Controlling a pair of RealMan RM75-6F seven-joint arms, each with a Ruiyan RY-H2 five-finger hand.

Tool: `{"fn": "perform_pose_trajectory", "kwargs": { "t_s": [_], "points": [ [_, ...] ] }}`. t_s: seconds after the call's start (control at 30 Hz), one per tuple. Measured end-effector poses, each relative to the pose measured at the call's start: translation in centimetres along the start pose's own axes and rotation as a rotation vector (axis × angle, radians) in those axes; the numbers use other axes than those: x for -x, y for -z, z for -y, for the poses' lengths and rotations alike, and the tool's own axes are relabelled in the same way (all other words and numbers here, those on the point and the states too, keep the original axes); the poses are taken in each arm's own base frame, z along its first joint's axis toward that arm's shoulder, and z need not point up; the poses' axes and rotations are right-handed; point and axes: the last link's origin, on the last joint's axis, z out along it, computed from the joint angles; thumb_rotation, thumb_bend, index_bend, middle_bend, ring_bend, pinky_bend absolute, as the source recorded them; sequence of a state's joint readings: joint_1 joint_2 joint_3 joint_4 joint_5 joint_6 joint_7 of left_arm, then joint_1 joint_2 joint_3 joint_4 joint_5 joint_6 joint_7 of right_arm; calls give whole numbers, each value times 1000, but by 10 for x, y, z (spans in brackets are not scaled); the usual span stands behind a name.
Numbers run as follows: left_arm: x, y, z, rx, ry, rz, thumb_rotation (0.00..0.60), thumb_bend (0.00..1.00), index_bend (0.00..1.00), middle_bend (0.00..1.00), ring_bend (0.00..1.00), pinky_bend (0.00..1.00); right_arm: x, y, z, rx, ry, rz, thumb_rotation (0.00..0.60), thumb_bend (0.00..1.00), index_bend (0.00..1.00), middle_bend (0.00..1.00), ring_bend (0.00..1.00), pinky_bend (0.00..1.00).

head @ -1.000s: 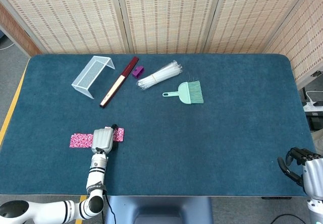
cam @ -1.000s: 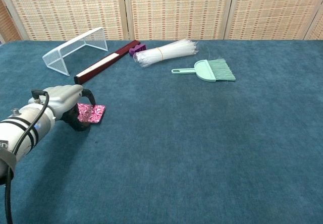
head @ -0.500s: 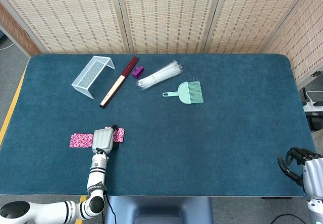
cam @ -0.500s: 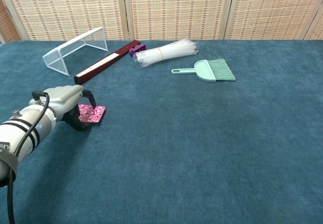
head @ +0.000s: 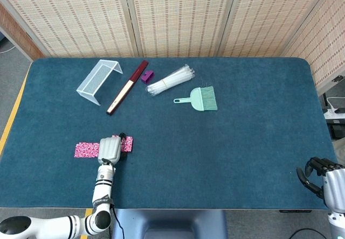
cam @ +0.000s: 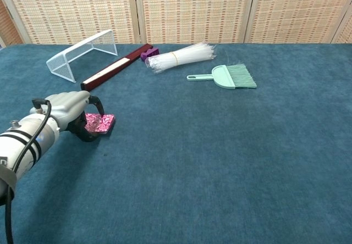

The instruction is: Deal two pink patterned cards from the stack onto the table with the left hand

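Pink patterned cards [head: 86, 149] lie in a strip on the blue table near its front left. My left hand [head: 110, 149] lies over the middle of the strip, and pink shows on both sides of it. In the chest view the left hand [cam: 69, 106] has its fingers bent down onto the right-hand pink card [cam: 100, 123]. Whether the card is pinched or only touched is hidden. My right hand [head: 322, 175] hangs off the table's front right corner with its fingers curled and nothing in them.
At the back left stand a white wire rack [head: 98, 79], a dark red stick [head: 127, 87], a purple block [head: 147, 76], a bundle of clear straws [head: 171, 81] and a green hand brush [head: 200, 98]. The table's front edge [head: 215, 208] runs just behind the left wrist.
In the chest view the left hand has stayed in place over the card. The cards and the right hand have not moved.
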State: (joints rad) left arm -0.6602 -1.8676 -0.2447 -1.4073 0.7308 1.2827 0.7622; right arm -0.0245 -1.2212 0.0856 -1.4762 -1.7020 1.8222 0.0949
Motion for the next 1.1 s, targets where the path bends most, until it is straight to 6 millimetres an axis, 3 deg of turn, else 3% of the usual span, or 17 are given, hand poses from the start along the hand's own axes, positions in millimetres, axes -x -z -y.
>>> {"fn": "perform_pose_trajectory", "kwargs": {
  "t_s": [0.33,0.8,1.1],
  "points": [
    [-3,14,19,7,-12,-42,600,341,378,1000,1000,1000,1,0,0,1,4,2,600,226,755,699,731,914],
    [-9,55,73,0,-39,-97,600,341,378,1000,1000,1000,3,0,0,6,13,10,600,226,755,699,731,914],
    [3,75,99,-27,-54,-79,600,340,378,1000,1000,1000,3,0,1,5,15,13,600,227,755,699,731,914]
  ]
}}
